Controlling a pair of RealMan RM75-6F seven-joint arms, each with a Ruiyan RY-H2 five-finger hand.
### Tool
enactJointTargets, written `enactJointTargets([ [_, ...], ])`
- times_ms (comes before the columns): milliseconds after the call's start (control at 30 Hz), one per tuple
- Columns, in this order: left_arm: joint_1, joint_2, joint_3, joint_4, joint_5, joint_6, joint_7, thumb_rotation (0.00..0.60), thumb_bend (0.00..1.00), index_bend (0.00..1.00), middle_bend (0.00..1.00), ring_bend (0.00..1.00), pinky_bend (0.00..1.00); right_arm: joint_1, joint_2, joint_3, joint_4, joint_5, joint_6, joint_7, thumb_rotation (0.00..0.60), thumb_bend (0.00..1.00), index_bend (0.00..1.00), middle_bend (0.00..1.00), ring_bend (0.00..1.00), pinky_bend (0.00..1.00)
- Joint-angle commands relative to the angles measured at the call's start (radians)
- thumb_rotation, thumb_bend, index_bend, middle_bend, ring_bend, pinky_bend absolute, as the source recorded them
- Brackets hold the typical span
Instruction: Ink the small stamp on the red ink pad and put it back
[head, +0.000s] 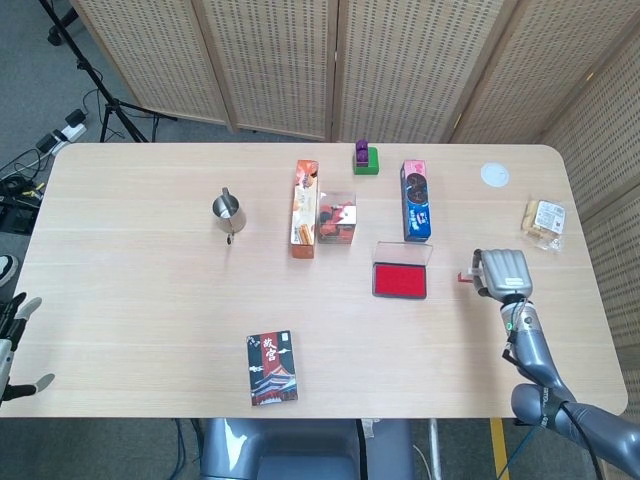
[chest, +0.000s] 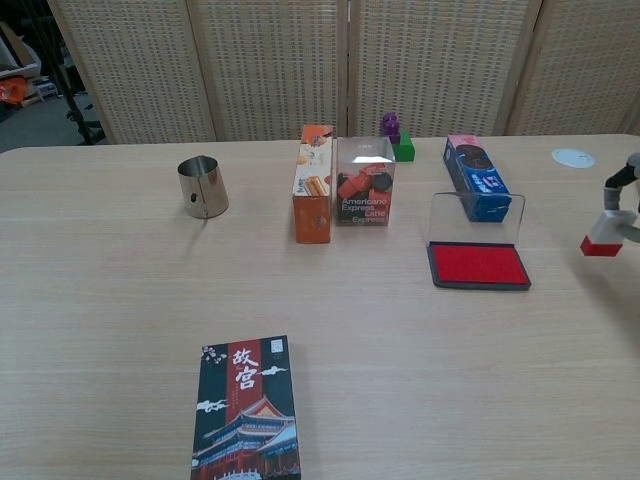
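The red ink pad (head: 400, 281) (chest: 478, 266) lies open right of the table's middle, its clear lid (chest: 476, 218) standing up behind it. My right hand (head: 503, 272) (chest: 628, 196) is to the right of the pad and pinches the small stamp (head: 467, 277) (chest: 603, 238), a white block with a red base. In the chest view the stamp hangs low over the table at the frame's right edge, with most of the hand cut off. Only fingertips of my left hand (head: 12, 345) show, at the head view's left edge; they are apart and hold nothing.
A blue biscuit box (head: 416, 200) lies just behind the pad. Further left are a clear box (head: 336, 218), an orange carton (head: 304, 208) and a metal cup (head: 228, 209). A card box (head: 272, 368) lies near the front. A white disc (head: 494, 175) and a snack packet (head: 545, 218) sit at the right.
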Motion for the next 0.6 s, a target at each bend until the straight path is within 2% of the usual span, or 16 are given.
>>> enactJointTargets([
  [33,-0.002,-0.004,0.000,-0.002,-0.003,-0.003,0.008,0.600,0.05,0.00,0.00,0.00,0.00,-0.016,-0.032,-0.011,0.059,-0.026,-0.030,0.046,0.600,0.50,0.60,0.98,1.00,1.00],
  [300,-0.004,-0.008,0.000,-0.005,-0.007,-0.006,0.019,0.600,0.05,0.00,0.00,0.00,0.00,-0.031,-0.071,-0.013,0.151,-0.089,-0.032,0.113,0.600,0.49,0.60,0.98,1.00,1.00],
  [600,-0.005,-0.008,0.004,-0.005,0.001,-0.007,0.016,0.600,0.05,0.00,0.00,0.00,0.00,-0.041,-0.096,-0.009,0.206,-0.125,-0.051,0.156,0.600,0.47,0.59,0.98,1.00,1.00],
])
